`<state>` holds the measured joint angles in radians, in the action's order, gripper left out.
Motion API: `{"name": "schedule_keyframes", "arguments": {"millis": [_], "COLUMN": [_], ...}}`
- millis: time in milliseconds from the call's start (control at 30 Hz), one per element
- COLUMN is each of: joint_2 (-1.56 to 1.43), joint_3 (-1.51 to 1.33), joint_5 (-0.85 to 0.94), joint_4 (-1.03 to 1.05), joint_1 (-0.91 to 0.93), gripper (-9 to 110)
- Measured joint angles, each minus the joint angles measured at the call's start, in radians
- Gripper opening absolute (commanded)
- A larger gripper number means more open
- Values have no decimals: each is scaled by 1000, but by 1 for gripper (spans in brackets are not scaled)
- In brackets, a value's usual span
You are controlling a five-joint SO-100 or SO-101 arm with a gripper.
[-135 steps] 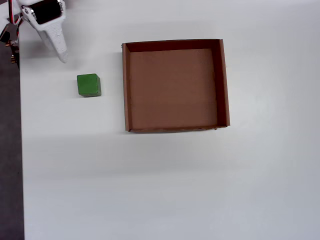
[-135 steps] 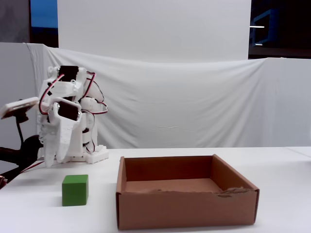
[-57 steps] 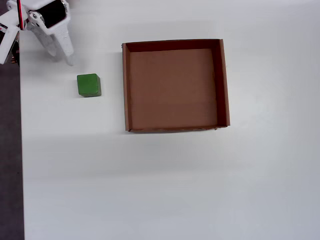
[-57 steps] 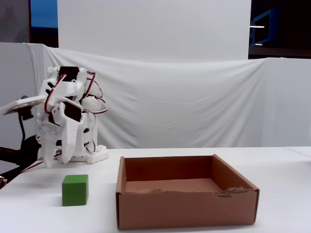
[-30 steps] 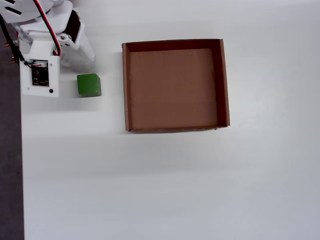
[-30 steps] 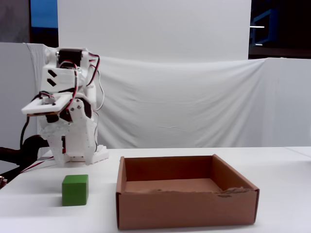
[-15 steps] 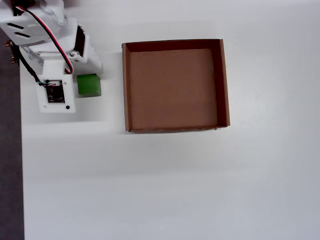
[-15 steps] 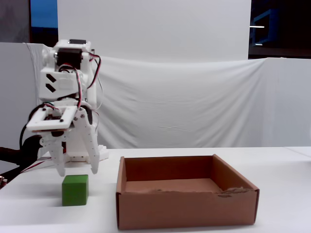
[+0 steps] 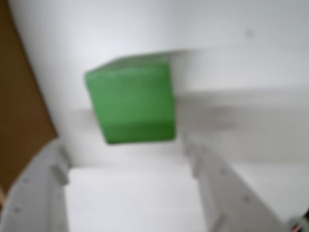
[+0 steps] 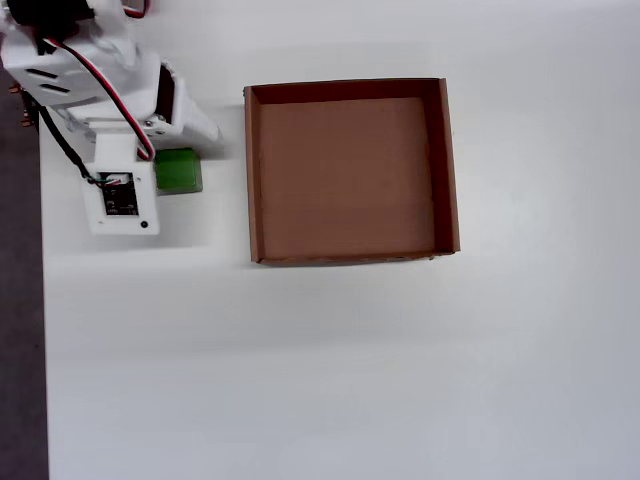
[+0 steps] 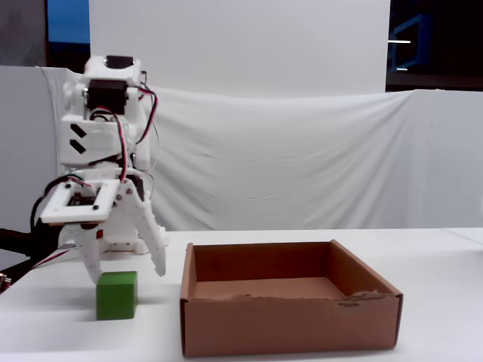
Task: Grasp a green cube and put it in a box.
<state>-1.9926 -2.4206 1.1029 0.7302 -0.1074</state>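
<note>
hovering over the white table, the gripper hangs with its fingers spread wide, holding nothing, its tips level with the top of the green cube in the fixed view. the wrist view, badly blurred, shows the green cube just ahead of the two white fingers, with a brown sliver of the box at the left edge. from overhead, the arm's white body and a small circuit board cover the cube's left part, leaving only a green strip visible. the box sits just beside the cube on the right, apart from it. a white cloth backdrop hangs behind the scene.
</note>
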Motion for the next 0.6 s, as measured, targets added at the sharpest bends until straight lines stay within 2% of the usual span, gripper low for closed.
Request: {"name": "schedule_keyframes", "arguments": {"millis": [600], "joint_2": [43], "joint_3": [81], "joint_5": [72], "joint_4": [63], "joint_1": [43], "gripper": [33]}}
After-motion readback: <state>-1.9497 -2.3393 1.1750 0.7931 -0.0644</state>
